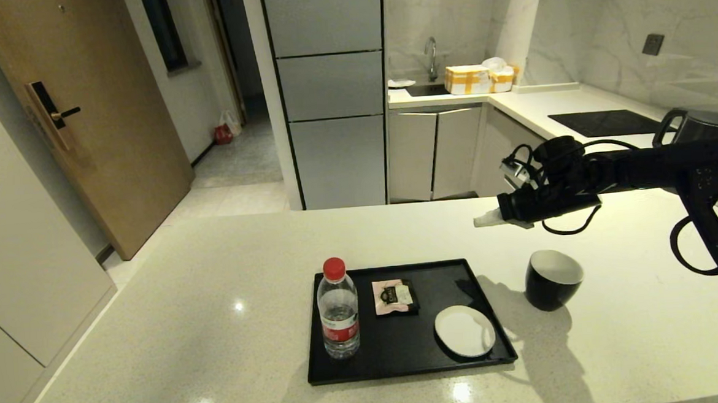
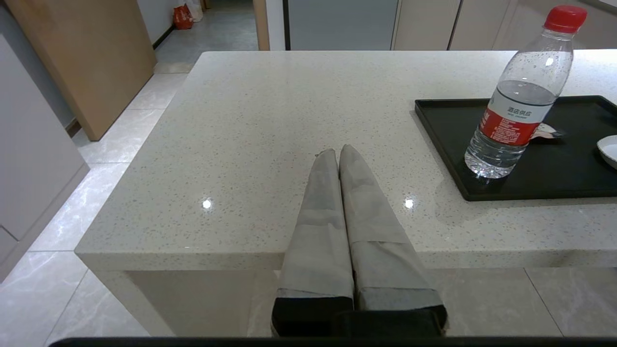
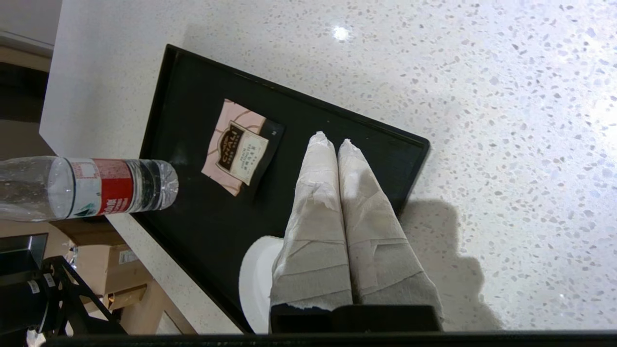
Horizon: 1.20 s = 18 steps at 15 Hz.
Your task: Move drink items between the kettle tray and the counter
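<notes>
Cup point(image 1: 553, 279), black outside and white inside, stands upright on the desk point(image 1: 215, 276) just right of the kettle tray point(image 1: 455, 276), apart from its rim; the tray carries a water bottle point(image 1: 338, 309), a sachet point(image 1: 393, 297) and a white saucer point(image 1: 465, 330). Right end effector point(image 1: 486, 219) hovers above the desk beyond the cup, fingers pressed together and empty; left end effector point(image 2: 336, 155), likewise closed, hangs at the desk's near edge, left of the tray.

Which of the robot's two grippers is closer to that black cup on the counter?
The right. The right gripper hangs in the air above the counter, just beyond the black cup. The left gripper sits at the counter's near edge, left of the tray.
</notes>
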{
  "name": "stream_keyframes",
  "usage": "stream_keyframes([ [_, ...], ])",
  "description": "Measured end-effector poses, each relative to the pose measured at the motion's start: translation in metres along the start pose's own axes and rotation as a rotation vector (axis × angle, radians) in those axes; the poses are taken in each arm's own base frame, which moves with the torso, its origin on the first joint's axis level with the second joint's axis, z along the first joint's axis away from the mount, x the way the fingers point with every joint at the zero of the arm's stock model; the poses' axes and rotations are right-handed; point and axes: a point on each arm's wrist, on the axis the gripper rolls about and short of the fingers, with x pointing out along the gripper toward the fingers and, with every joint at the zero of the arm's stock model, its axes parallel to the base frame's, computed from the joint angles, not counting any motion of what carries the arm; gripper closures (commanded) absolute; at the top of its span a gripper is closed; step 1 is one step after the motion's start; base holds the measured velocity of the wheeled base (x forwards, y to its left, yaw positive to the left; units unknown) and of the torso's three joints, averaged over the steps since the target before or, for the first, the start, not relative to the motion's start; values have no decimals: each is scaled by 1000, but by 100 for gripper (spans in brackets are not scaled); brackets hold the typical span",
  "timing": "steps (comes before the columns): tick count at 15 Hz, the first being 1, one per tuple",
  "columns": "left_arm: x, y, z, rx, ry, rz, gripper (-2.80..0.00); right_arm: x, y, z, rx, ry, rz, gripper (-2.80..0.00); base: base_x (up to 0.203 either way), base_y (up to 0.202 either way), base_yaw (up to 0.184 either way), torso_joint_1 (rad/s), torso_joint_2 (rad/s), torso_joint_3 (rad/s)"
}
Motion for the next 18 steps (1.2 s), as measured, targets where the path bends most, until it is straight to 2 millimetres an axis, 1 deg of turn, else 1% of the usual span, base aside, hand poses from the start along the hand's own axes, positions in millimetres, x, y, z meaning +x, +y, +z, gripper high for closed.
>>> stream_keyframes([
  [4, 0, 0, 0, 0, -1, 0, 0, -12, 0, 2, 16, -11, -9, 0, 0, 0, 0, 0, 0, 0],
  [6, 0, 0, 0, 0, -1, 0, 0, -27, 5, 8, 45, -37, -16, 0, 0, 0, 0, 0, 0, 0],
  [8, 0, 0, 0, 0, -1, 0, 0, -60, 20, 18, 96, -88, -24, 0, 0, 0, 0, 0, 0, 0],
  [10, 0, 0, 0, 0, -1, 0, 0, -101, 42, 27, 165, -174, -28, 0, 0, 0, 0, 0, 0, 0],
  [12, 0, 0, 0, 0, -1, 0, 0, -144, 73, 31, 209, -257, -27, 0, 0, 0, 0, 0, 0, 0],
  [14, 0, 0, 0, 0, -1, 0, 0, -193, 114, 21, 198, -329, -34, 0, 0, 0, 0, 0, 0, 0],
  [15, 0, 0, 0, 0, -1, 0, 0, -216, 135, 12, 180, -366, -46, 0, 0, 0, 0, 0, 0, 0],
  [16, 0, 0, 0, 0, -1, 0, 0, -243, 163, -3, 153, -418, -74, 0, 0, 0, 0, 0, 0, 0],
  [18, 0, 0, 0, 0, -1, 0, 0, -289, 217, -43, 80, -523, -149, 0, 0, 0, 0, 0, 0, 0],
])
